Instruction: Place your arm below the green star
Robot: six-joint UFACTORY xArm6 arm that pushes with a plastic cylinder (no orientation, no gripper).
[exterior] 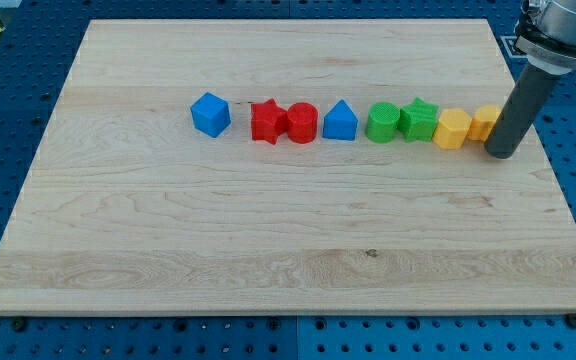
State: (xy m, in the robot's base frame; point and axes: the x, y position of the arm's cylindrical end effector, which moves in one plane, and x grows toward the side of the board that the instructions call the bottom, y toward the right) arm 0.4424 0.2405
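Observation:
The green star [419,120] lies in a row of blocks across the upper middle of the wooden board [268,240]. A green cylinder [382,122] touches it on the view's left and a yellow hexagon block [453,129] on the view's right. My tip [501,152] rests on the board at the row's right end, right of the green star and beside a second yellow block [485,122], which the rod partly hides.
Further left in the row stand a blue triangular block [340,121], a red cylinder [302,124], a red star [266,122] and, apart from them, a blue cube [210,114]. The board's right edge is close to my tip.

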